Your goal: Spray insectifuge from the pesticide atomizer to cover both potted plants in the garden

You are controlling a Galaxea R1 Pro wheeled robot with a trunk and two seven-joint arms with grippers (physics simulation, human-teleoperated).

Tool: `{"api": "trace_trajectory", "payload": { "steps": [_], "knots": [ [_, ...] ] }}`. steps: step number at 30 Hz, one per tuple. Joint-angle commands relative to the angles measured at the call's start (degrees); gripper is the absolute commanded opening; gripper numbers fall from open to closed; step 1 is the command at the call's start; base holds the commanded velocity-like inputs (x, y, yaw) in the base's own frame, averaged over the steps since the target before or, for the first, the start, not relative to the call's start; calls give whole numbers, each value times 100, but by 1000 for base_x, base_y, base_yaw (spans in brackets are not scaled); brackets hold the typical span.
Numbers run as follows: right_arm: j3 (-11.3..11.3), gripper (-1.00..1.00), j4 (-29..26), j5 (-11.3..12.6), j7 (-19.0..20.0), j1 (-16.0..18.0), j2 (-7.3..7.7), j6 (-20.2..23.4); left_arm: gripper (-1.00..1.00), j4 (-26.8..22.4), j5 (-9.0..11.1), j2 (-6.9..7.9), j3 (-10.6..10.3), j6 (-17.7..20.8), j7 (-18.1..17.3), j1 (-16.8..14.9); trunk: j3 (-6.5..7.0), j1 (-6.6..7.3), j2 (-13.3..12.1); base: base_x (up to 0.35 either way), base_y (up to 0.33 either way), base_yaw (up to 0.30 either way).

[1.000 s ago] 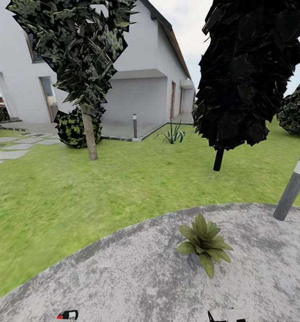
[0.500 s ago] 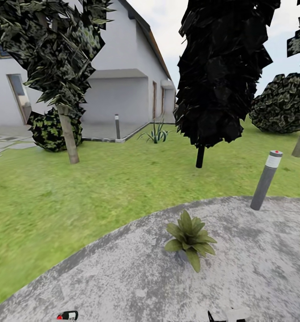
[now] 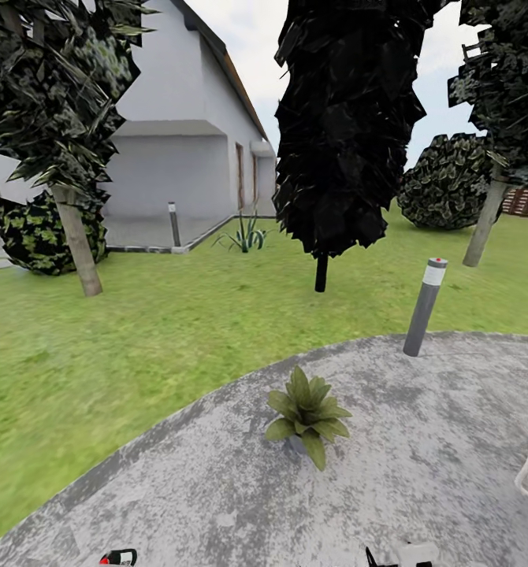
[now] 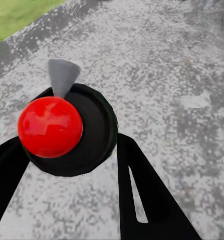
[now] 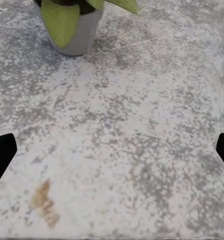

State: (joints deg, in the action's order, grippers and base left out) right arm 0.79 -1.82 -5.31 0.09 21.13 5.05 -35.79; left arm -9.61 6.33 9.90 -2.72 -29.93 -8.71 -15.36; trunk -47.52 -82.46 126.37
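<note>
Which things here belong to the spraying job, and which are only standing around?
For the job:
pesticide atomizer, held in left gripper
potted plant on patio

Just around:
bollard
dark tree
house

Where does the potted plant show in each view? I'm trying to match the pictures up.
Head view: the potted plant stands on the grey paved patio, lower middle of the picture.
Left wrist view: I can't see it here; the pesticide atomizer sits between the left fingers.
Right wrist view: its grey pot and leaves at the upper edge.
Shared landmark: the patio's mottled grey paving.
</note>
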Motion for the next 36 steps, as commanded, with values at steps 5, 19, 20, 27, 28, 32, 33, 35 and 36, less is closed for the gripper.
{"api": "trace_trajectory", "payload": {
  "steps": [5, 19, 20, 27, 28, 32, 33, 35, 36],
  "knots": [
    [17, 100, 6, -40, 0, 5, 1, -15, -100, 3, 62, 4, -26, -13, -34, -2, -6, 1, 2, 0, 0, -261],
    [13, 100, 3, -27, -4, 5, -7, -15, -100, 3, 55, 8, -22, -13, -34, -2, -6, 1, 2, 0, 0, -261],
    [11, 100, -1, -25, -12, 5, -53, -15, -100, 3, 48, 19, -19, -13, -32, -2, -6, 1, 2, 0, 0, -262],
    [9, 100, -7, -35, -2, 5, -265, -15, -100, 5, 36, 44, -18, -14, -20, -2, -6, 1, 2, 0, 0, -103],
    [6, 100, -11, -37, 2, 5, -269, -15, -100, 8, 36, 48, -20, -14, -19, -2, -6, 1, 2, 0, 0, -15],
    [-3, 100, -3, -54, 15, 5, -235, -19, -100, 4, 35, 29, -26, -14, -24, -2, -6, 1, 2, 0, 0, -3],
    [-6, 100, 1, -59, 16, 5, -229, -21, -100, 3, 40, 25, -26, -13, -25, -2, -6, 1, 2, 0, 0, 0],
    [-7, 100, 0, -58, 12, 5, -232, -23, -100, 3, 43, 18, -29, -13, -29, -2, -6, 1, 2, 0, 0, 0],
    [-8, 100, 3, -58, 10, 5, -241, -29, -100, 3, 53, 11, -33, -14, -32, -2, -6, 1, 2, 0, 0, 0]
  ]
}}
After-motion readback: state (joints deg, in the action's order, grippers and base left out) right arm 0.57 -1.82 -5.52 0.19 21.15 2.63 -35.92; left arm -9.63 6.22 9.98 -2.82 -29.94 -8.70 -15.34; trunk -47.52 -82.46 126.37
